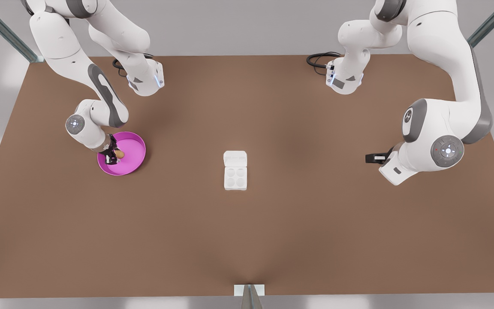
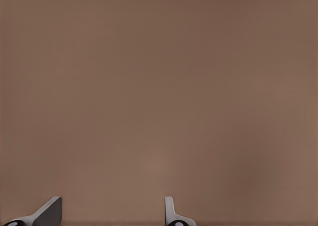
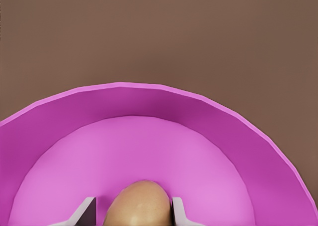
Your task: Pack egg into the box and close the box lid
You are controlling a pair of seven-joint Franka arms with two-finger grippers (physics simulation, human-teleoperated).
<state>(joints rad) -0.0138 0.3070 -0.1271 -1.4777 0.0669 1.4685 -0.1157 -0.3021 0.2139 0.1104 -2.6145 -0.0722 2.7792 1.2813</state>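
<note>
A: Right, what am I looking at on the right gripper (image 1: pixel 113 155)?

B: I have it down inside the pink dish (image 1: pixel 135 148), at the left of the front view. The egg (image 1: pixel 119 153) sits between its fingers (image 3: pixel 83 212). In the right wrist view the egg (image 3: pixel 139 204) fills the gap, with one finger just beside it and the other touching it. So the fingers are closed in around the egg, and the egg looks low in the dish; I cannot tell whether it is off the dish floor.

A: And the left gripper (image 1: pixel 371 158)?

B: I see it at the right of the front view, well apart from everything, over bare brown table (image 1: pixel 247 240). That arm waits. In the left wrist view its two fingers (image 2: pixel 48 212) stand wide apart with nothing between them but table.

A: Where is the box?

B: The box (image 1: pixel 235 177) is near the middle of the front view, well apart from the dish and from both grippers. Its four cups face up and I see nothing in them. The box lid (image 1: pixel 235 158) lies flat open on the table, hinged to the tray on the side toward the top of the frame.
</note>
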